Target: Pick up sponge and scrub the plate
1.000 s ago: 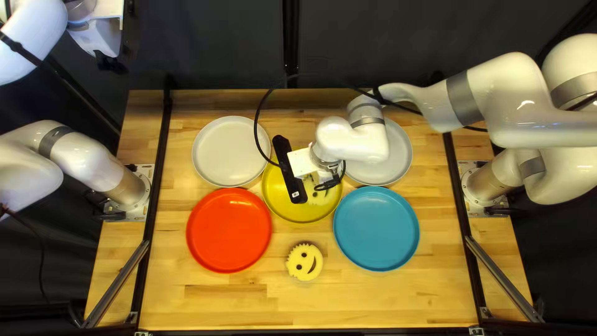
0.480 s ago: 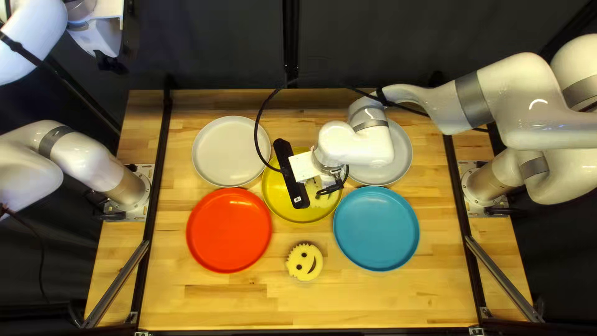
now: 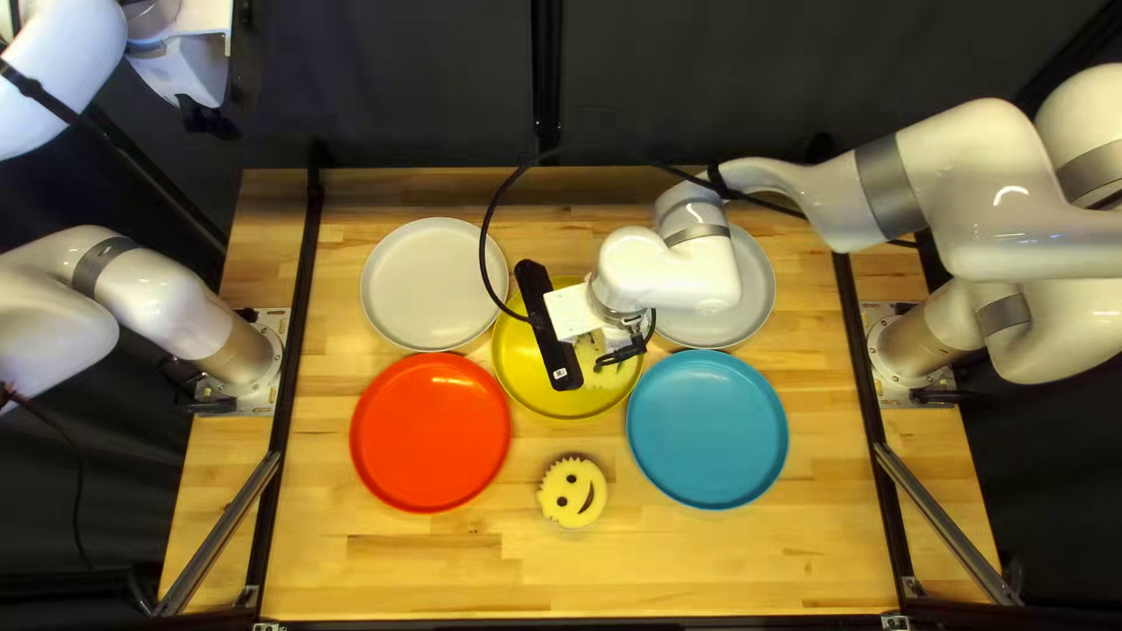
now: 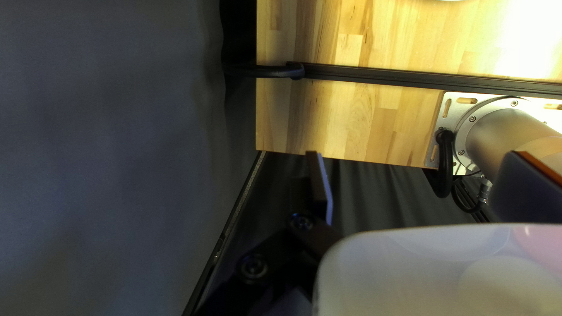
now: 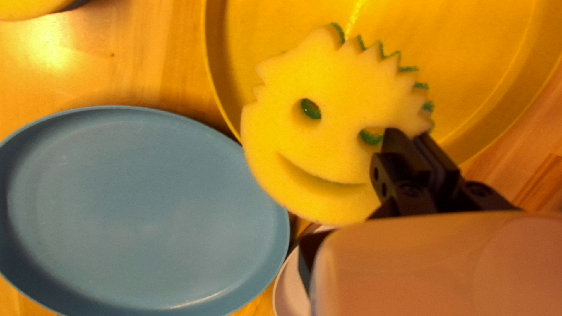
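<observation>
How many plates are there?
5. Farthest, a white plate and a light grey plate, the latter partly behind my right arm. Midway, a yellow plate, partly covered. Nearest, a red plate in front of the white one, a blue plate in front of the grey.

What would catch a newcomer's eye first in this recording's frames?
Probably the smiling yellow sponge with green showing at its notched edge, pinched in the right hand over the yellow plate. Next, its loose lookalike, a second smiley sponge lying on the table between the vivid red plate and the blue plate, toward the near edge.
</observation>
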You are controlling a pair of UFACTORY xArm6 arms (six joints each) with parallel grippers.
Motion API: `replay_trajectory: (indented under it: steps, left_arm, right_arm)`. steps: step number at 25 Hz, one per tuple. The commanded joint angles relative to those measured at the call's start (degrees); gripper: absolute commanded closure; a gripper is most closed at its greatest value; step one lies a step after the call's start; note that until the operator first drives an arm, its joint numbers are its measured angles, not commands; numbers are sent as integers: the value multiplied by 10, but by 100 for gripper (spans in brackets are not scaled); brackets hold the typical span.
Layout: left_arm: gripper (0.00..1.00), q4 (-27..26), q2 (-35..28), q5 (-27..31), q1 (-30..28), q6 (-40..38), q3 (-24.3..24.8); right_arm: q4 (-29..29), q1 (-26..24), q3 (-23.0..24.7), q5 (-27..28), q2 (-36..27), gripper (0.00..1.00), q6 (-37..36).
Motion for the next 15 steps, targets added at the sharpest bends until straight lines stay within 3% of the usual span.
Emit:
replay_trajectory:
  steps: [1, 9, 15]
  left_arm:
    - [0, 0, 0, 0, 0, 0, 0]
    - [0, 0, 0, 0, 0, 0, 0]
    - [0, 0, 0, 0, 0, 0, 0]
  right_arm:
    - [3, -1, -6, -8, 11, 100, -7]
    - [10, 0, 6, -30, 21, 100, -14]
    - [17, -30, 17, -36, 10, 100, -44]
